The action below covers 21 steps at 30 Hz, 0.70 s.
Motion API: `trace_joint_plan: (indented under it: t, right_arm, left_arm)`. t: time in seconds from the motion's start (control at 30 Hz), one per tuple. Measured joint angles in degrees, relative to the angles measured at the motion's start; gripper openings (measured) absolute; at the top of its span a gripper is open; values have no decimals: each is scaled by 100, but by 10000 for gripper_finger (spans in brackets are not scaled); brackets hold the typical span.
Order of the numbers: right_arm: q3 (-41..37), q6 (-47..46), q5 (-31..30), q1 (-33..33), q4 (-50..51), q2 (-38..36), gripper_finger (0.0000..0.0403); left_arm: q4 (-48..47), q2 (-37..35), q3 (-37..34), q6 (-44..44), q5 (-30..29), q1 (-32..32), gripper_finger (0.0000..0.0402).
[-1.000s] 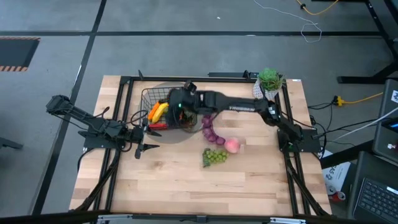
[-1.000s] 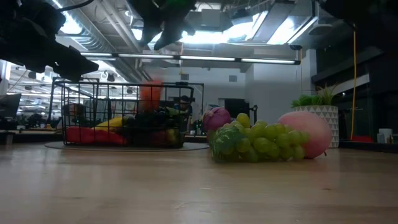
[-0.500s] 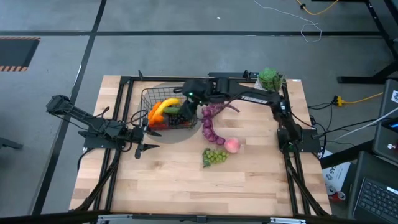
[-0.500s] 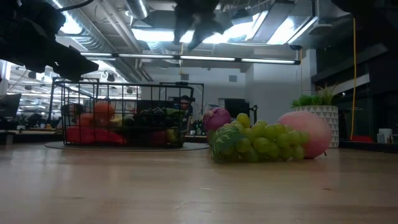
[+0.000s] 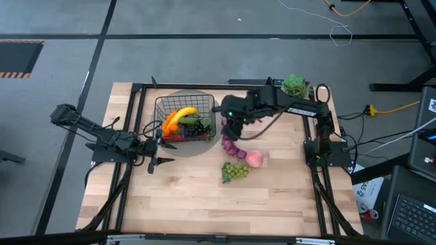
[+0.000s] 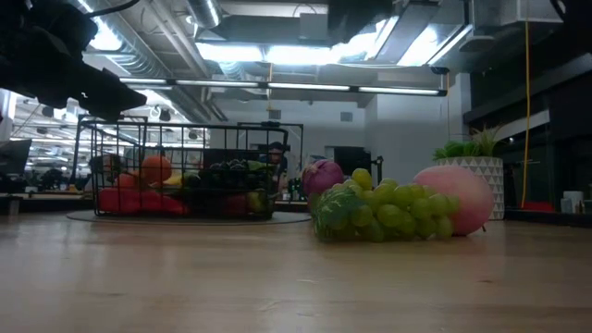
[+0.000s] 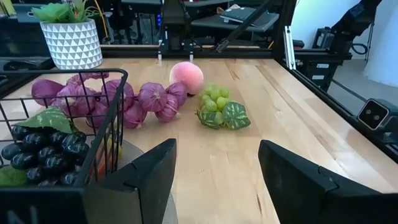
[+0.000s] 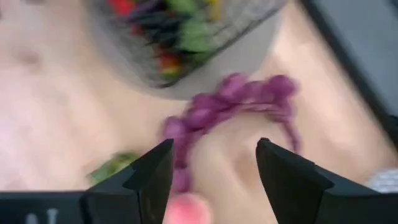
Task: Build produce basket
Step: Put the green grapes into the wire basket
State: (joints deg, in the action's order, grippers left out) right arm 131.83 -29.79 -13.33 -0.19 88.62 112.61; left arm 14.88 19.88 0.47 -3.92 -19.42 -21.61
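Right gripper [image 5: 231,124] sits just right of frame centre in the high view, above the table just beside the right wall of the basket [image 5: 161,107], fingers spread wide with nothing between them; the right wrist view shows both dark fingers [image 8: 149,180] apart and empty. The purple string of bulbs [image 5: 230,145] lies on the wood right under and just below that gripper in the high view, curving down toward the pink peach [image 5: 254,159] and the green grapes [image 5: 235,171], both lower centre-right, near each other and clear of the basket. In the right wrist view the string arcs between the fingers, blurred. The basket is upper centre-left on a grey round mat [image 5: 204,146] and holds a banana [image 5: 178,114], an orange piece [image 5: 167,124], dark grapes [image 5: 195,125] and something red at its lower edge. Left gripper [image 5: 157,162] is parked at mid-left, just below the basket's lower left corner, fingers wide apart and empty. A potted plant [image 5: 294,86] stands at upper right by the table edge.
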Motion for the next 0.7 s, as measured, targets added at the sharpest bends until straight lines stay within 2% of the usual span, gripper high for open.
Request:
trace_joint_plan:
  t: [0.2, 0.33, 0.43, 0.6, 0.7]
  right_arm:
    - [-294, 182, -7, 488, 121, -71, 223]
    - [-811, 369, -31, 926, 136, -348, 223]
    - [-1442, 296, -438, 1228, 130, -710, 223]
    - [-2902, -653, -1468, 1510, 139, -1540, 223]
    - [-3825, -1705, -1598, 1574, 94, -1984, 223]
  left_arm:
    - [6, -1, 0, 0, -11, 0, 225]
    - [4, 0, 0, 0, -61, 0, 225]
    - [0, -2, -1, 0, -67, 0, 225]
    - [-4, -1, -1, 0, -85, 0, 225]
    - [-5, -2, 0, 0, -85, 0, 225]
